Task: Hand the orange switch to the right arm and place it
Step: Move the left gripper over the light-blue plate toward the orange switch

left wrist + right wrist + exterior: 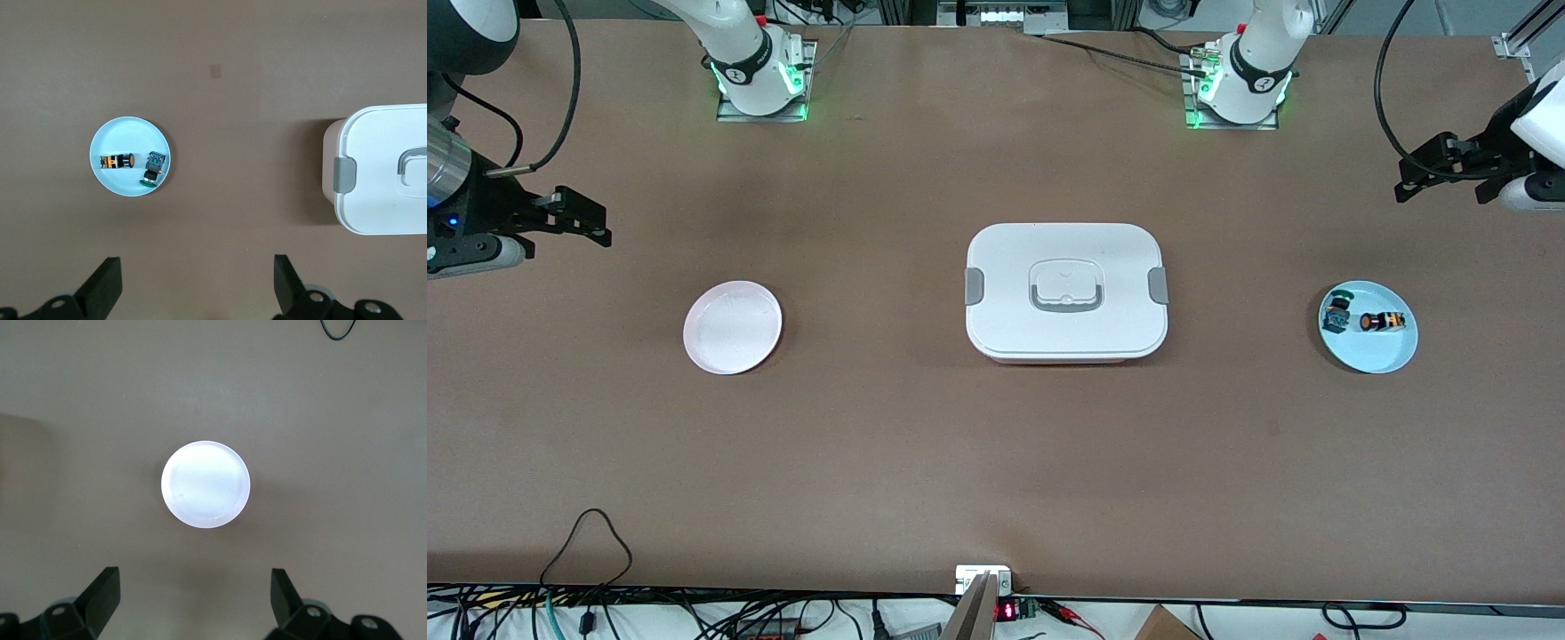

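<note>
Nothing is done yet: I see the orange switch [1384, 321] lying in the blue plate [1392, 356] at the left arm's end; left tool [1436, 169] and right tool [574, 216] hover wide, empty; pickup, handover, placement remain.

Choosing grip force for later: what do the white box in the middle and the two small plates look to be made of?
White box: likely moulded plastic, matte, with grey side clips and a recessed handle. Light blue plate: smooth, evenly coloured with a soft sheen, plastic or perhaps glazed ceramic. Pale pink plate: same thin-rimmed shape, glossier under glare; material open too.
</note>
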Motion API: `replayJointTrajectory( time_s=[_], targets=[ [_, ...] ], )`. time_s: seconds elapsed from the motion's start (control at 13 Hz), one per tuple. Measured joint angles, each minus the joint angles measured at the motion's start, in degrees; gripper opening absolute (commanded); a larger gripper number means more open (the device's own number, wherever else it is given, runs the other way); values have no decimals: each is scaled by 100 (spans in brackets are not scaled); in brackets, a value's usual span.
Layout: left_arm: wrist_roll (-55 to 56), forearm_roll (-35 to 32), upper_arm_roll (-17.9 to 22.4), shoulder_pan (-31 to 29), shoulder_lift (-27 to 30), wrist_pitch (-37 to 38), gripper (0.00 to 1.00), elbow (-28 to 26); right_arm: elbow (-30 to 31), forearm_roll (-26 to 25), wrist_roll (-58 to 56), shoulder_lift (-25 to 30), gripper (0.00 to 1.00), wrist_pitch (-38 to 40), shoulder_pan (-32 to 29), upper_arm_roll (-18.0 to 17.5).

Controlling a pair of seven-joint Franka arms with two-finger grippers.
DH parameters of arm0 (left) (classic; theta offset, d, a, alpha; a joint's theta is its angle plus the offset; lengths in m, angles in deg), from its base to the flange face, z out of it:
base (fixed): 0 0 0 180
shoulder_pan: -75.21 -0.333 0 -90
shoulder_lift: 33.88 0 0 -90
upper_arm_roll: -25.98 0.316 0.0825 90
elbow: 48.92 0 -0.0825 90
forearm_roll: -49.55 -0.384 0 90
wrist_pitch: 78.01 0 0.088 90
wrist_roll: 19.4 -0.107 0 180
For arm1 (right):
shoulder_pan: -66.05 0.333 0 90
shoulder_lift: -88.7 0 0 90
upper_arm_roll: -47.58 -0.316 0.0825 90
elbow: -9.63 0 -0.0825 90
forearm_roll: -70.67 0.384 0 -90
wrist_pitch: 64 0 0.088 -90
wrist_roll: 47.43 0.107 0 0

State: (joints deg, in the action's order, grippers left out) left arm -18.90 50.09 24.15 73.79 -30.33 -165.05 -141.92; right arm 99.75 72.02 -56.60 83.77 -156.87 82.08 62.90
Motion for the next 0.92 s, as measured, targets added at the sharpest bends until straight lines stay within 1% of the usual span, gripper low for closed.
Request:
replayJointTrajectory(
  time_s=[0.54, 0.92],
  targets=[
    [6, 0, -1, 0, -12, 0, 100, 0, 0, 0, 0, 0, 100, -7, 0, 0],
    [11, 0, 19, -37, -426, -2, 100, 7, 0, 0, 0, 0, 100, -11, 0, 0]
  ],
)
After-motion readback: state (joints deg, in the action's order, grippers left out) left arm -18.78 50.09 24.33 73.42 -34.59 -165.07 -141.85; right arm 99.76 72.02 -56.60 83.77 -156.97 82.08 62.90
